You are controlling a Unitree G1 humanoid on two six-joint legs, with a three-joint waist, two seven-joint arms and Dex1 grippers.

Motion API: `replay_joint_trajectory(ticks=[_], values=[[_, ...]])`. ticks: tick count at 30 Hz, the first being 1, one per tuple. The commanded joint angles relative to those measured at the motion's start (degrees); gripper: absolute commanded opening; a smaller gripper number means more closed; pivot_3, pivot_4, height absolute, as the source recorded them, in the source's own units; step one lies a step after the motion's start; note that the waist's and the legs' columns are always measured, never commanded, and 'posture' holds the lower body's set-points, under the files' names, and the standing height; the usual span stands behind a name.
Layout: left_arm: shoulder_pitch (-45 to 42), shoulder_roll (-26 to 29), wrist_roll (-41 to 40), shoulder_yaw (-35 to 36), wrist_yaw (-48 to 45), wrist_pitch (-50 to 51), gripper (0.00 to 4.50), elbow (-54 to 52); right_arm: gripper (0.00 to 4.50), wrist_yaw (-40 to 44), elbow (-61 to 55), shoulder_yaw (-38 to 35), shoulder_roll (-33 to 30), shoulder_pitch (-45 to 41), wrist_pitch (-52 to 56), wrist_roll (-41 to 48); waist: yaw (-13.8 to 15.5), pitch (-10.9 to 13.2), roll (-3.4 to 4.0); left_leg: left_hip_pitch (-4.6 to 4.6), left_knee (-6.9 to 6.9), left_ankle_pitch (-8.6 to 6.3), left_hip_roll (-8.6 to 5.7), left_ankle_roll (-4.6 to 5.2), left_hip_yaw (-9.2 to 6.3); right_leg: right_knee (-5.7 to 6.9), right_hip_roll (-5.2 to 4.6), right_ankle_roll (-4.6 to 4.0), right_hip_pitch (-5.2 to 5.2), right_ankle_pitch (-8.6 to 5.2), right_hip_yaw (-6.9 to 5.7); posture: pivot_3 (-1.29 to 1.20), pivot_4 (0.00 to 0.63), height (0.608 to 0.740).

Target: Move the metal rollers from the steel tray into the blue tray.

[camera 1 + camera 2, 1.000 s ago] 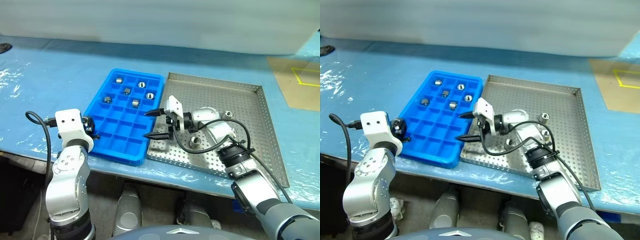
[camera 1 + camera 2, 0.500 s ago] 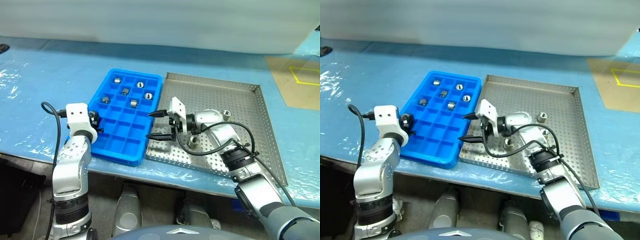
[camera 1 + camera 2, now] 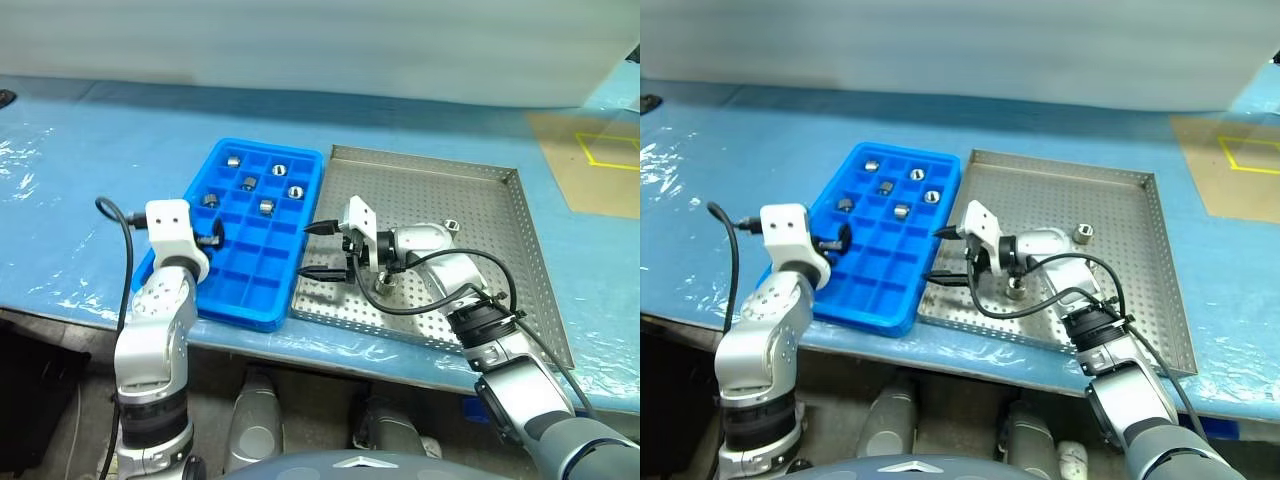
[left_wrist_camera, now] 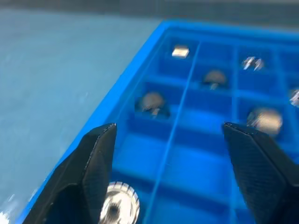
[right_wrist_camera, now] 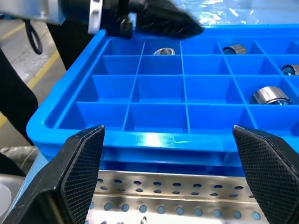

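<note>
Rollers (image 3: 266, 206): seven in blue tray (image 3: 240, 290), two left in steel tray (image 3: 500, 250). We've got left pincer (image 4: 169, 154) apart over tray's left edge, roller (image 4: 119, 205) below it, prob just dropped. Right pincer (image 3: 322, 250) apart, empty, at steel tray's left rim.

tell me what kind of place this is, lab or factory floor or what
Probably a workshop or robot test bench rather than a home. A blue-covered table carries a perforated steel tray and a blue tray of compartments holding small metal rollers, and there is yellow tape marking on a surface at the far right.
</note>
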Motion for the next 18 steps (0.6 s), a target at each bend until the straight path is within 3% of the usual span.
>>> replay_joint_trajectory(ticks=[1, 9, 18], values=[[-3.82, 1.16, -3.24, -0.56, -2.98, -1.36, 3.73, -1.23, 4.50, -1.29, -3.88, -2.82, -1.00, 0.90, 1.40, 1.79, -0.42, 0.00, 0.00, -0.01, 0.00, 0.00, -0.01, 0.00, 0.01, -0.01, 0.00, 0.00, 0.00, 0.00, 0.01, 0.19, 0.150, 0.740], [-9.03, 5.33, -8.17, -8.70, -16.36, -8.45, 3.73, 7.76, 4.50, -4.87, -11.99, -7.46, -5.34, 5.68, 7.86, 4.06, -2.61, 0.00, 0.00, -0.02, 0.00, 0.10, -0.04, -0.16, 0.08, -0.02, 0.00, 0.02, -0.03, 0.01, 0.07, 0.01, 0.150, 0.740], [-12.28, 10.61, -9.79, -21.68, -41.25, -25.66, 3.73, 22.45, 4.50, -11.15, -24.18, -12.97, -11.49, 15.42, 13.49, 5.35, -6.23, -0.02, 0.04, 0.15, -0.03, 0.11, -0.04, -0.18, 0.18, 0.00, 0.03, 0.04, 0.01, 0.03, 0.19, -0.18, 0.150, 0.740]])
